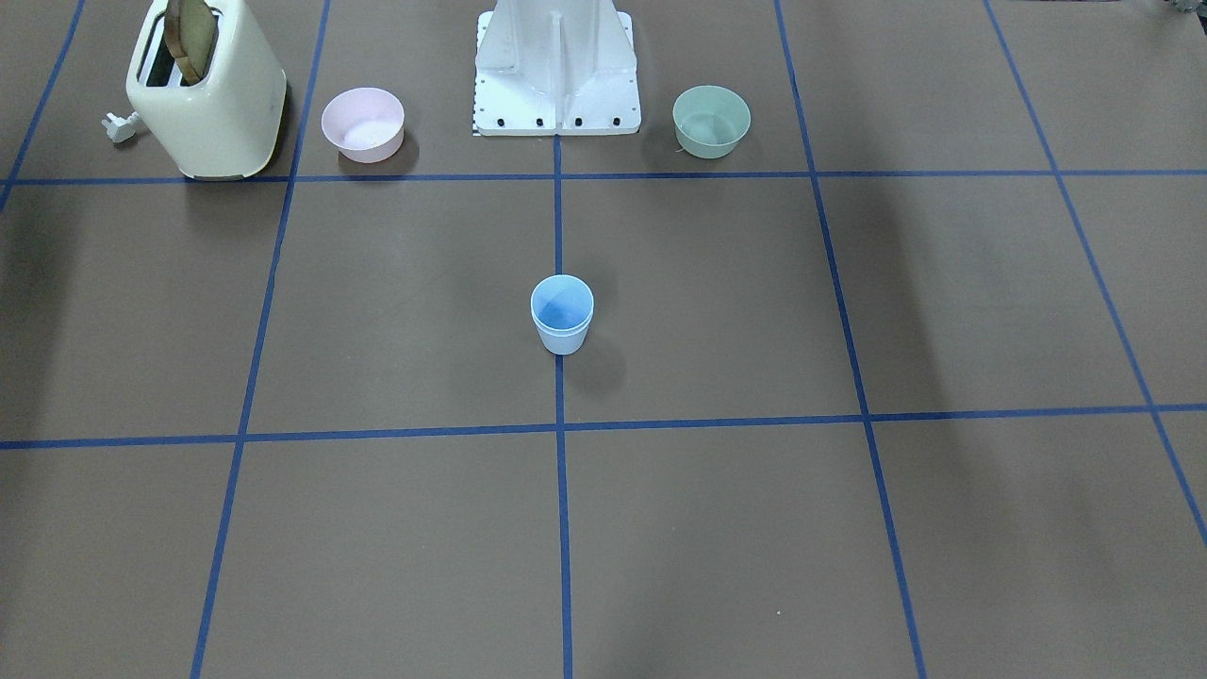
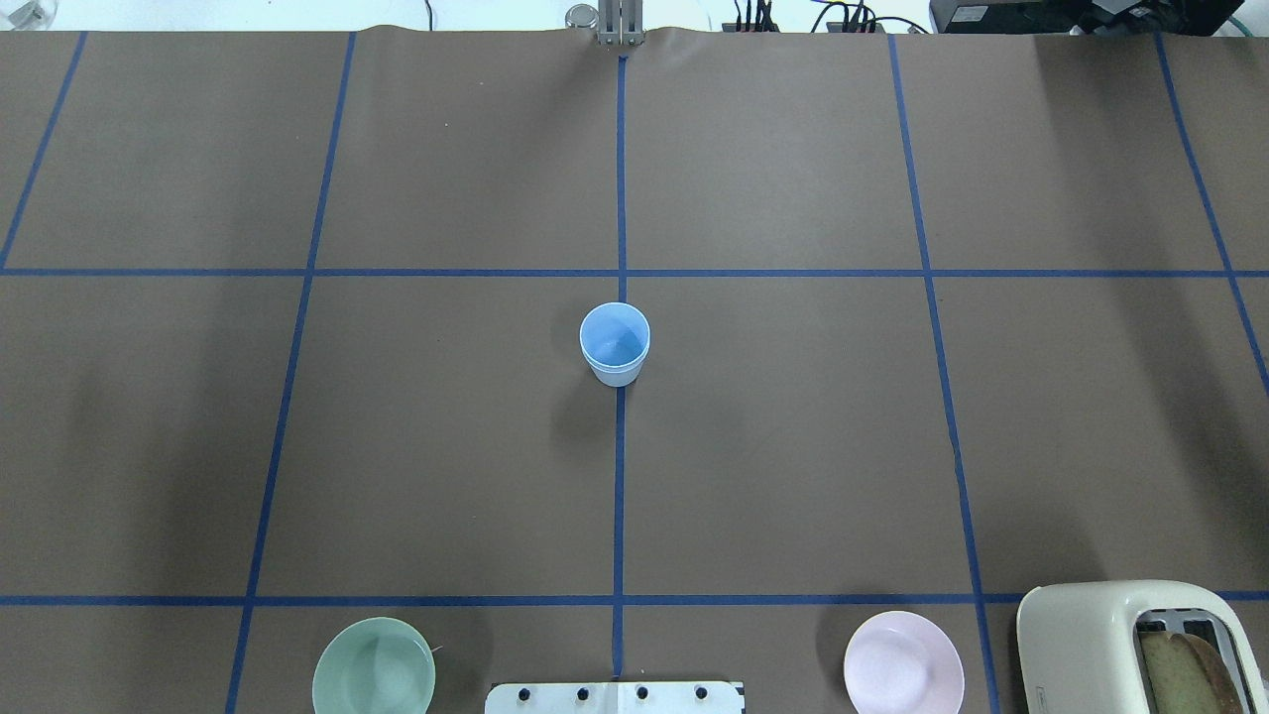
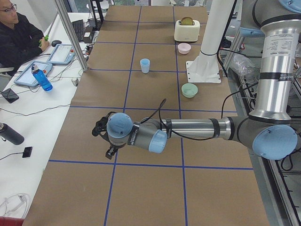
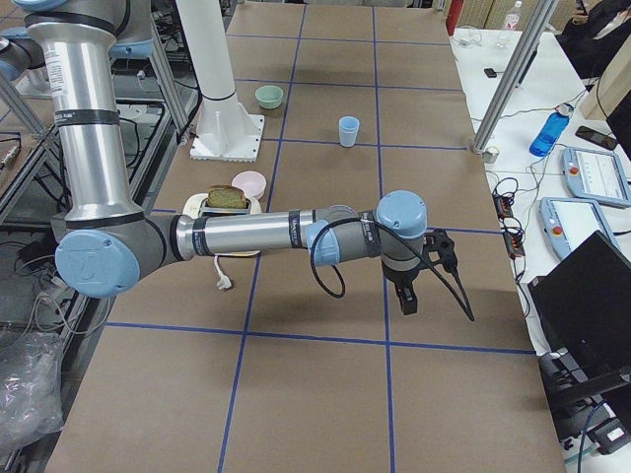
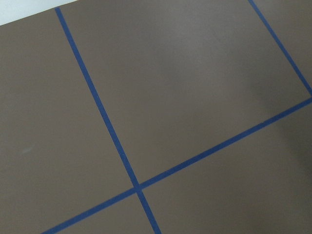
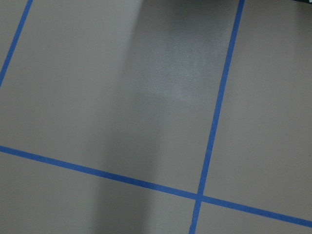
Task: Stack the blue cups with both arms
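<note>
The pale blue tapered plastic tumblers [image 1: 562,316], seemingly nested, look light, stiff and slick, best pinched at the rim; the left end effector [image 3: 111,153] and the right end effector [image 4: 407,301] both stand apart.

The overhead and front-facing cameras look steeply down from opposite long sides and share the central blue cups [image 2: 615,344], the side cameras look lengthwise, and the wrist cameras closely face the table [image 5: 195,73].

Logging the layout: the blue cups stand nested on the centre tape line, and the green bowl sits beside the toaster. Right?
Not quite: the pink bowl sits beside the toaster; the green bowl is across the white pedestal from it, as the front-facing view shows. The blue cups do stand nested on the centre tape line.
</note>
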Robot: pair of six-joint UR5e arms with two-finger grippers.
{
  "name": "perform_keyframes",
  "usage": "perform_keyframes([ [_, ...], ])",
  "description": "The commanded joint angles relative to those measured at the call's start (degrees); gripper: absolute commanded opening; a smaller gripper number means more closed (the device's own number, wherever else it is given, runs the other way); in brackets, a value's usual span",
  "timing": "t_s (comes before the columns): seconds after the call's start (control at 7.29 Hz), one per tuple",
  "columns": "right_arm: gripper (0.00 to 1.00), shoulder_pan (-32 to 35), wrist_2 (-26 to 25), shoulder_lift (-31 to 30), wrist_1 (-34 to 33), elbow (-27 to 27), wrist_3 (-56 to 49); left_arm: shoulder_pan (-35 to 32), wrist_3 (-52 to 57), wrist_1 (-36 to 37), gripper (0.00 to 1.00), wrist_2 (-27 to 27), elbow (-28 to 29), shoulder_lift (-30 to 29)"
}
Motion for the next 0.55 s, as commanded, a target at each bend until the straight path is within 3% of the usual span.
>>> perform_keyframes([
  [0.0,1.00,1.5,-0.7,-3.1,0.2,0.2,-1.0,-0.3,-0.1,-0.2,0.97,0.1,-2.1,2.4],
  [0.41,1.00,1.5,-0.3,-4.6,1.0,0.1,0.0,-0.3,0.3,-0.3,0.97,0.3,-2.0,2.4],
])
